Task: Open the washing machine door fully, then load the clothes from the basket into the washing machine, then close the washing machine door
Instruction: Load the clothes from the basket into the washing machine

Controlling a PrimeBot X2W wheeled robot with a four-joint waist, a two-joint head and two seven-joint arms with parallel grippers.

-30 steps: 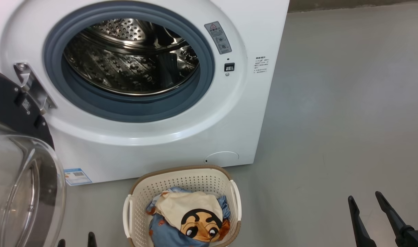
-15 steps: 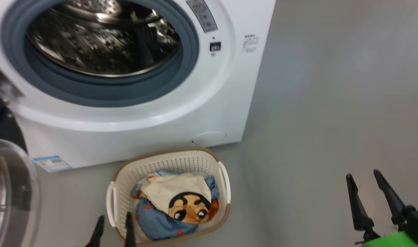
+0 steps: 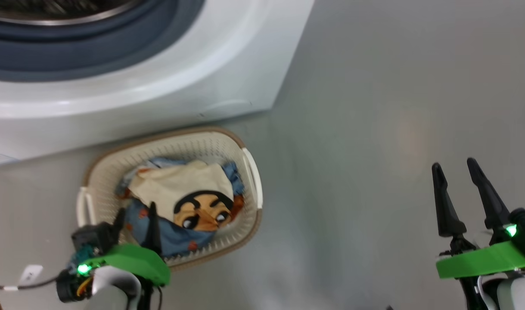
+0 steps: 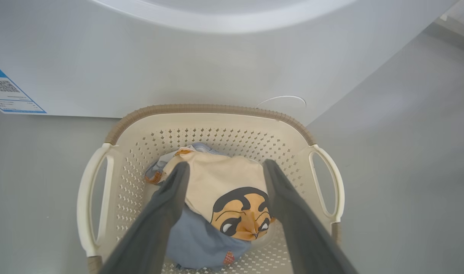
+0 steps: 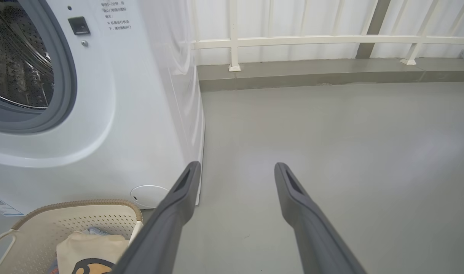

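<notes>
Clothes (image 4: 216, 179) lie in the basket (image 4: 209, 109); left claw (image 4: 225, 164) hangs spread over them (right claw (image 5: 236, 165), spread too, above floor (image 5: 330, 133)).

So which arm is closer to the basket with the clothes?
The left. The left end effector is open right over the basket and its clothes; the right end effector is far off to the basket's right, above the floor.

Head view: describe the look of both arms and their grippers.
The left gripper and right gripper each carry two long, tapering dark jaws on a bright green housing with a lit green lamp, above a pale white forearm. A thin black cable with a white tag trails from the left wrist, beside coloured wires.
</notes>
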